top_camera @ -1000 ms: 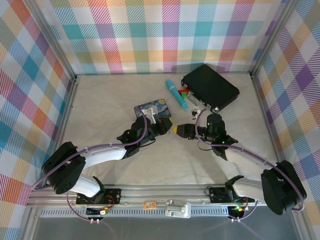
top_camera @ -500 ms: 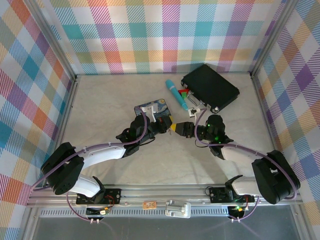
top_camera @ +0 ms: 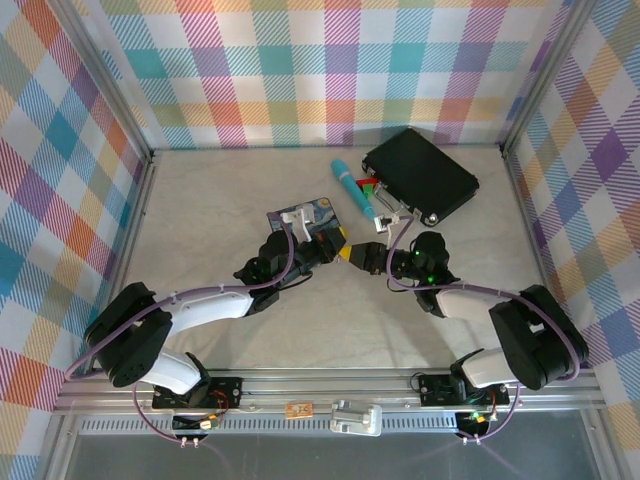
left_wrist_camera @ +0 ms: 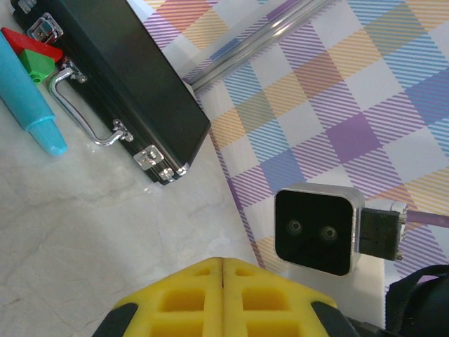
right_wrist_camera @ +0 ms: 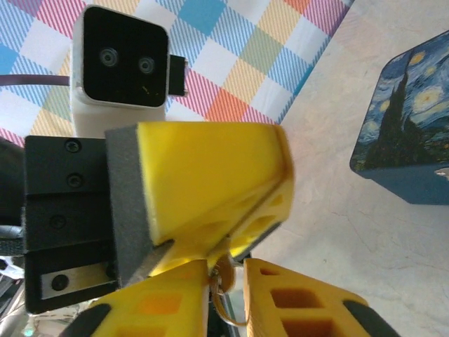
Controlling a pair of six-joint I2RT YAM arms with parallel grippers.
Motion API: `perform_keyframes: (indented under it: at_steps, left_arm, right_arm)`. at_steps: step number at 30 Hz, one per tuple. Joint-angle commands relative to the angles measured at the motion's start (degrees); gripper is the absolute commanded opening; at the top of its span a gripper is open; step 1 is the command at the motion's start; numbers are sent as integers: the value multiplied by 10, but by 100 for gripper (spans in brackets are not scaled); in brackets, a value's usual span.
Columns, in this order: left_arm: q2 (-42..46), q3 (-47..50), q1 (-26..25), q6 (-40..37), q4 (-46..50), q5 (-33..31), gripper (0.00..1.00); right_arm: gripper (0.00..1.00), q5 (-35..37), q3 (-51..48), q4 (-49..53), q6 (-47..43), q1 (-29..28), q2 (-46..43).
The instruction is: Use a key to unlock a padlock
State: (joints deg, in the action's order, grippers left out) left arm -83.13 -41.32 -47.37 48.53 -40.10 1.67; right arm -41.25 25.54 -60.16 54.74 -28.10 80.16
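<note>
Now, from above, the right gripper point(top_camera: 357, 257) has slid in until it is tip to tip with the left gripper point(top_camera: 338, 250). On the left wrist view, its fingers sit pressed together. On the right wrist view, my jaws have narrowed around the key point(right_wrist_camera: 220, 281) hanging between them, just under the left's tips. I cannot tell if they pinch it yet, but I judge the handover close.

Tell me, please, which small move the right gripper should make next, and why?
Probably close the right gripper fully on the key. In the right wrist view the key and its small ring hang at the tip of the shut left gripper, between the right fingers, which stand only a narrow gap apart. Whether they pinch it yet I cannot tell.
</note>
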Motion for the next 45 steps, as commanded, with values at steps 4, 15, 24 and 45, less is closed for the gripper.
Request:
perform_keyframes:
  at_steps: [4, 15, 24, 45]
  left_arm:
    - [9, 21, -3, 23, -42, 21, 0]
    - [128, 36, 12, -44, 83, 12, 58]
    - [166, -15, 75, -140, 245, 179, 64]
    - [80, -14, 79, -86, 113, 287, 8]
  right_arm:
    - [0, -14, 1, -38, -6, -2, 21]
    - [0, -67, 55, 179, -133, 22, -27]
    - [0, -118, 119, 418, -276, 31, -79]
    - [0, -144, 128, 388, -256, 31, -50]
